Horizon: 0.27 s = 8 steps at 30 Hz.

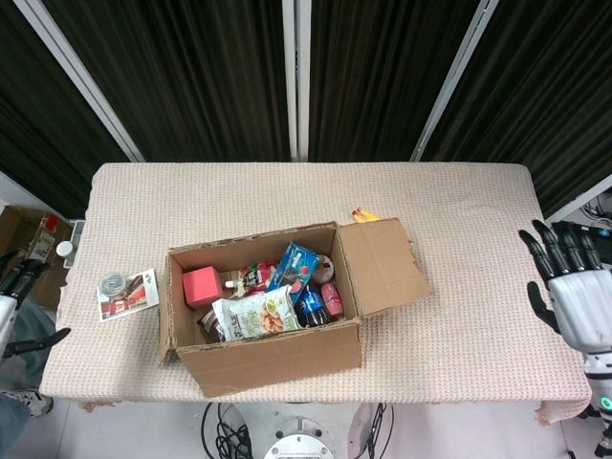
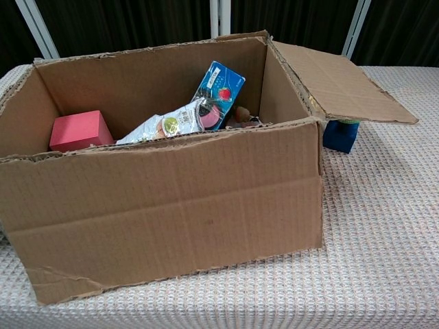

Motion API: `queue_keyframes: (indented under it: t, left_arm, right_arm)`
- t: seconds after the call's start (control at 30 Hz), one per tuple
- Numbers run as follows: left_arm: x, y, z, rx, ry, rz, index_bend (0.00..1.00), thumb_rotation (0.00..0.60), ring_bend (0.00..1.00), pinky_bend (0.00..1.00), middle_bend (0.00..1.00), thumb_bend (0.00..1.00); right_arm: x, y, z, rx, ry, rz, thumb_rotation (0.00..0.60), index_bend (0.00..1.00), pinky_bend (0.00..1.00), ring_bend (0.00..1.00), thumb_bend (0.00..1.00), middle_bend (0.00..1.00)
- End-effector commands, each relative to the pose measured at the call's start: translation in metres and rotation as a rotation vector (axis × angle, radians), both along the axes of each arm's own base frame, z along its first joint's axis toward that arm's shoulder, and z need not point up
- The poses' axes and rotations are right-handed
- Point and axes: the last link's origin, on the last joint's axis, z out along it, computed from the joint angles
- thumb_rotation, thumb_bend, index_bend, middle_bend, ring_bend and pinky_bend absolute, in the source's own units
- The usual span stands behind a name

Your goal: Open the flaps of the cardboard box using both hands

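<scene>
The cardboard box [image 1: 263,306] sits open on the counter [image 1: 459,220]; no writing on the blue packet [image 2: 221,88] can be read. The right hand [image 1: 574,292] hovers off the counter's edge, fingers spread, holding nothing. Only the left hand [image 1: 11,306] edge shows, but its fingers are spread open.

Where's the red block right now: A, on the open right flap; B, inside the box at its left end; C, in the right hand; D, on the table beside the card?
B: the red block sits inside the cardboard box against its left wall.
</scene>
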Motion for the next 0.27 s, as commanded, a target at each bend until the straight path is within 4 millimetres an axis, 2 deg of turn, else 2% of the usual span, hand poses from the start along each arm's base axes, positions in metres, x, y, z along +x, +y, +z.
queue_keyframes:
  t: [0.03,0.13,0.27]
  left_arm:
    - [-0.024,-0.022,-0.011,0.011,-0.014,0.052,0.13,0.132,0.09,0.19,0.13,0.00]
    - [-0.031,-0.028,-0.015,0.003,-0.012,0.064,0.13,0.094,0.09,0.19,0.13,0.00]
    - [-0.037,-0.032,-0.022,-0.018,-0.007,0.077,0.13,0.087,0.09,0.19,0.13,0.00]
  right_arm:
    - [-0.080,0.075,-0.035,-0.086,-0.090,-0.245,0.600,0.00,0.00,0.00,0.23,0.00]
    - [-0.092,0.082,-0.041,-0.064,-0.129,-0.278,0.600,0.00,0.00,0.00,0.21,0.00]
    - [-0.095,0.083,-0.045,-0.043,-0.132,-0.274,0.600,0.00,0.00,0.00,0.21,0.00]
